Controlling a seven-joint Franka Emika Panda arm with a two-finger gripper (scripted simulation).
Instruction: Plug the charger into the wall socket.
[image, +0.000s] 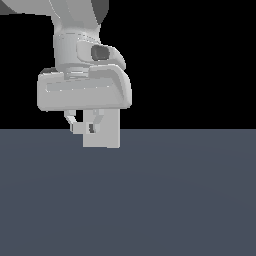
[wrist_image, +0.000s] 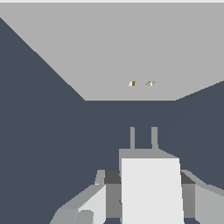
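A simulated scene with a flat dark blue-grey floor (image: 175, 200) under a black background. In the exterior view, a pale grey robot arm (image: 75, 45) reaches down from the top, towards the exterior view's left, and ends in a broad hand. Its gripper (image: 86, 125) hangs just above the floor line, directly in front of the wall socket (image: 107, 135), an upright light grey square slab that the hand partly hides. The wrist view shows the fingers (wrist_image: 98, 201) closed on either side of the charger (wrist_image: 151, 188), a small whitish block held between them. Two thin grey prongs (wrist_image: 132, 138) stick out of the charger's front and point towards the socket's wide grey face (wrist_image: 113, 52). On that face sit two tiny marks (wrist_image: 132, 83), side by side, roughly in line with the prongs. A strip of dark floor shows between the prong tips and the socket, so the charger is near it but not touching.
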